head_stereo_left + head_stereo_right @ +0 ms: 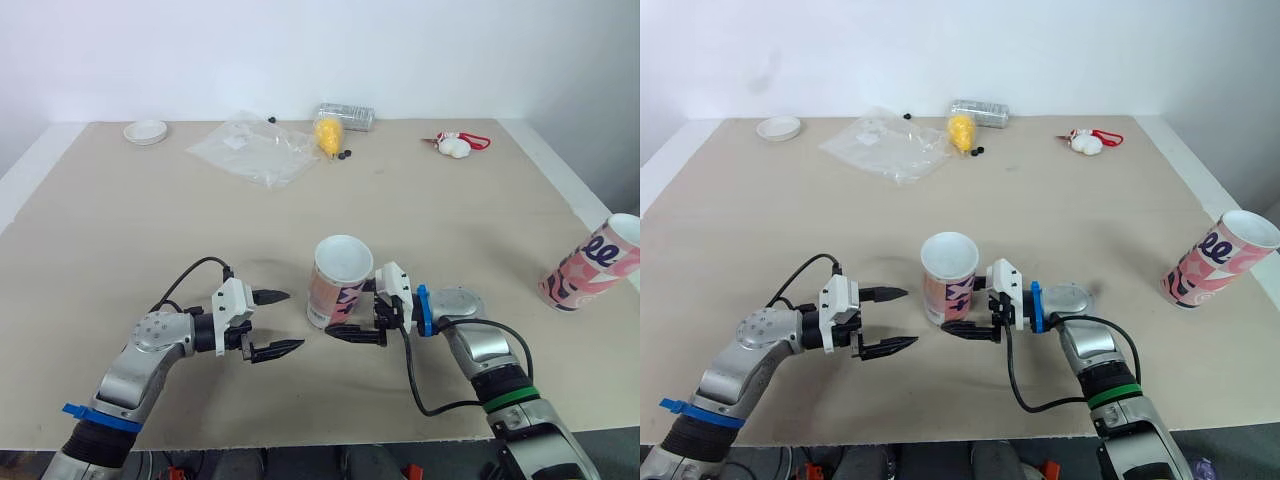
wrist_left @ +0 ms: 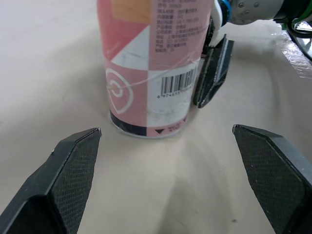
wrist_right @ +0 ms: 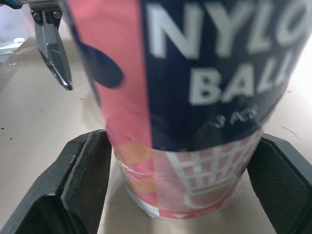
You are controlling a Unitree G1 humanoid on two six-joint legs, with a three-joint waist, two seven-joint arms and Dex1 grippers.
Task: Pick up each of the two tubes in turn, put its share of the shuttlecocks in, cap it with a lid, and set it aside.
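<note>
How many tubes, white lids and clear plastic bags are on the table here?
Tubes: 2
Round white lid: 1
Clear plastic bag: 1
Total: 4

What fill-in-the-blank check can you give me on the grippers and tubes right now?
1. The right gripper is closed on the near tube, which stands ___ on the table.
2. The left gripper is ___ and holds nothing.
3. The other tube is near the table's ___ edge.
Missing words: upright; open; right.
</note>
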